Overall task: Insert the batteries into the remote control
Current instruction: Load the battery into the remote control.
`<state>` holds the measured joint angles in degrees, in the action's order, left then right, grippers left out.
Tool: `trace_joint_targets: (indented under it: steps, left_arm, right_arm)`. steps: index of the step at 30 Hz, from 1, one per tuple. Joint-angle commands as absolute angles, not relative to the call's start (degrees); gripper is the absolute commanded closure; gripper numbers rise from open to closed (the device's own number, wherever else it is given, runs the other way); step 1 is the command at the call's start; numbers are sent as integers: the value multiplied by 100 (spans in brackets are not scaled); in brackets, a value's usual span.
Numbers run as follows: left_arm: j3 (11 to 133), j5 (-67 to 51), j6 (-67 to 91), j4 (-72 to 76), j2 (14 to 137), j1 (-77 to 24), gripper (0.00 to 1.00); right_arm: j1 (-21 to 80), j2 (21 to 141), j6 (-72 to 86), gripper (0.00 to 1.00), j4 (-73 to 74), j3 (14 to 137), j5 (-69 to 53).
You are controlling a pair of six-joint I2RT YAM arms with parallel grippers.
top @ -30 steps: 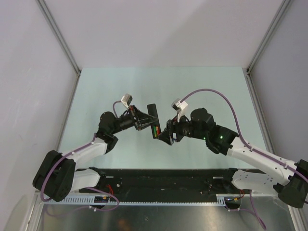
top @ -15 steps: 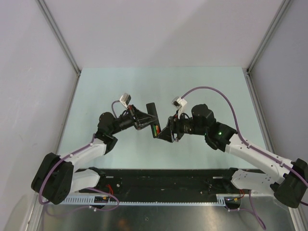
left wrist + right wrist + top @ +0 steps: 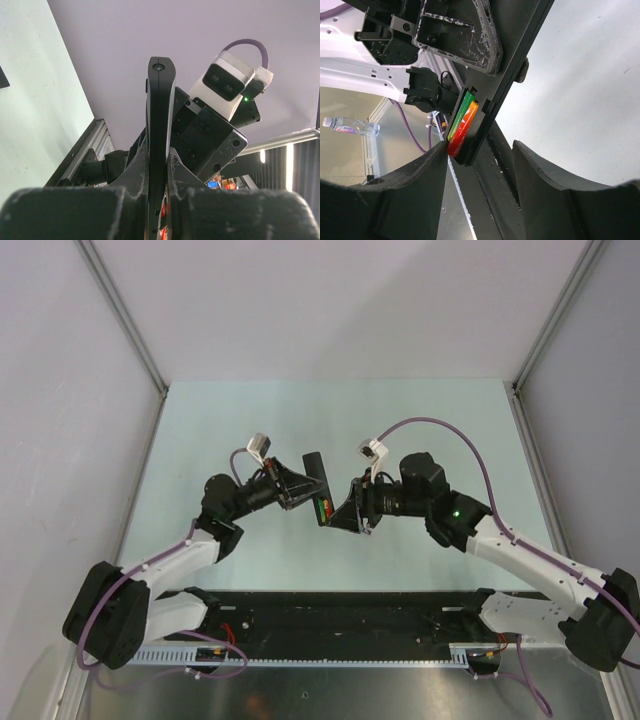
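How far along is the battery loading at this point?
Done: the green battery and the red battery lie side by side in the recess of the remote control.
In hand: the left pincer clamps the remote, and the right pincer, jaws apart, straddles its battery end.
Left: whether both are seated fully cannot be told, and the remote is not yet set down.

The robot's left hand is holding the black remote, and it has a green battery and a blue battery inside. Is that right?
Not quite. The left gripper does hold the black remote, but the batteries inside are a green battery and a red battery, not a blue one. The right wrist view shows them side by side in the recess.
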<state>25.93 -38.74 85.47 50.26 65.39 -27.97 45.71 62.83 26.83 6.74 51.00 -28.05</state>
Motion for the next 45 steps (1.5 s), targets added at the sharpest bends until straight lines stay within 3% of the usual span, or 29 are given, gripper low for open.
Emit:
trace_joint_targets:
  steps: [1, 45]
  left_arm:
    - [2654, -4333, 8666, 5388, 6223, -3006, 100]
    - [2487, -4263, 8815, 5379, 5783, -3375, 100]
  right_arm:
    - [4351, 6381, 2751, 43, 352, 5133, -2408]
    - [3911, 6706, 3428, 55, -308, 5133, -2971]
